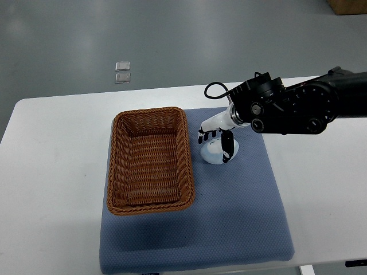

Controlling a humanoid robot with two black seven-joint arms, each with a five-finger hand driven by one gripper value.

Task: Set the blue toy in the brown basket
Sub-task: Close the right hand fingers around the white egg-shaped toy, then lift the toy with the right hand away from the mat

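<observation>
Toy (213, 153) pale, rounded, under right hand (215, 137)

Single top view only, no 2nd cam to compare. Looks down steeply from robot's side, facing away over white table (57, 149) toward grey floor (172, 40) beyond far edge. Mid-range: whole blue mat (241, 217) and basket (150, 160) in frame, table's near edge cropped at bottom. Right arm (298, 106) enters from pic's right edge.
</observation>
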